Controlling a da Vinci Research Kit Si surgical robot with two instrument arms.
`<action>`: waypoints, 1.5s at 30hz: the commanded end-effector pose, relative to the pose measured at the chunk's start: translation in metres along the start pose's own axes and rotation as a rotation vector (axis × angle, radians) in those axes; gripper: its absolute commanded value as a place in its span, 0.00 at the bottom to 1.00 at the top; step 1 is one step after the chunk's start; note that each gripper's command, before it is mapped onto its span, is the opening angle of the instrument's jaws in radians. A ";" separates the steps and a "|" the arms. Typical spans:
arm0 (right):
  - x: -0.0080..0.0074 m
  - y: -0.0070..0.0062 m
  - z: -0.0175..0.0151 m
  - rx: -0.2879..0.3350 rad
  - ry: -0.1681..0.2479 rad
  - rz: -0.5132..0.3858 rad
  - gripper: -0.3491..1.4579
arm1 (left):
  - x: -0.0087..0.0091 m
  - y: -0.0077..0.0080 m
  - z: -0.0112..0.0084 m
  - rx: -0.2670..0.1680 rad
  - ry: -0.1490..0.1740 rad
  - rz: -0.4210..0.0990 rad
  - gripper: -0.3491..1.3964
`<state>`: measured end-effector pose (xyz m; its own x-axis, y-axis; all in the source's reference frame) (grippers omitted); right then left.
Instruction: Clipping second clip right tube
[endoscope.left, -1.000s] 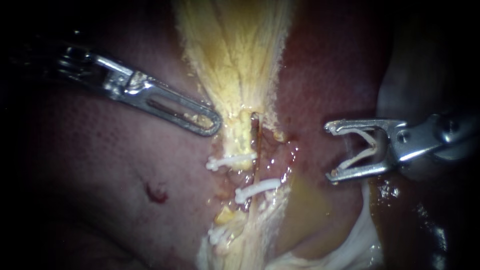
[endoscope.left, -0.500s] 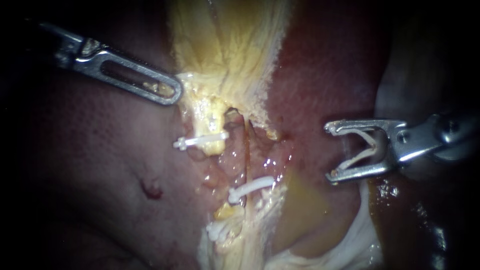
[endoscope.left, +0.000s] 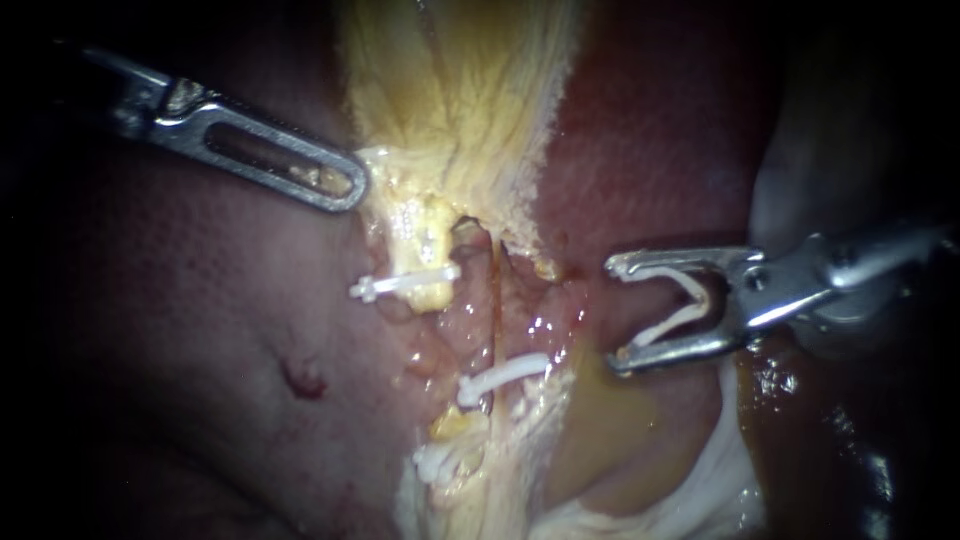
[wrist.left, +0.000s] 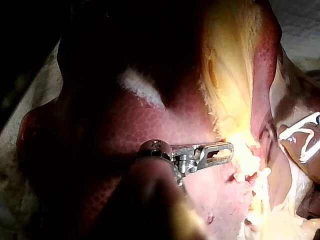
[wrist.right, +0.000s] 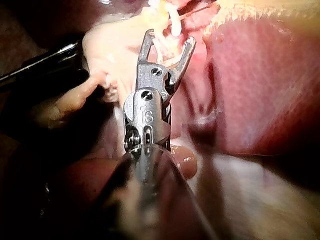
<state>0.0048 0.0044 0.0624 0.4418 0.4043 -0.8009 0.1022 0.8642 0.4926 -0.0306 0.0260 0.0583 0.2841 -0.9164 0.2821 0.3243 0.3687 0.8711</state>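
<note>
Thin reddish right tube (endoscope.left: 494, 300), one white clip (endoscope.left: 503, 376) across

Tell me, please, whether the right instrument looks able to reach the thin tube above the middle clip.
Probably yes: the right instrument, holding a loaded clip, faces the tube with nothing between them.

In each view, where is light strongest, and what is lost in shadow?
Endoscope view: brightest on the yellow tissue; corners dark, the left instrument half lost. Left wrist view: glare whitens that tissue; liver largely shadowed. Right wrist view: right instrument and its clip lit; the other instrument's side dark.
</note>
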 end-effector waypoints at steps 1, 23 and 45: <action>-0.0003 0.0001 0.0006 0.009 0.001 0.014 0.47 | 0.0000 0.0000 0.0001 -0.001 0.000 0.000 0.00; -0.0058 0.0032 0.0084 0.072 0.030 0.237 0.46 | 0.0001 0.0000 0.0005 -0.004 -0.002 0.001 0.00; -0.0047 0.0037 0.0118 0.169 0.130 0.313 0.46 | 0.0001 0.0001 0.0007 -0.005 -0.002 0.001 0.00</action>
<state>0.0138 0.0021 0.0720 0.3561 0.6874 -0.6330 0.1332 0.6332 0.7625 -0.0311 0.0258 0.0586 0.2821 -0.9164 0.2840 0.3283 0.3704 0.8689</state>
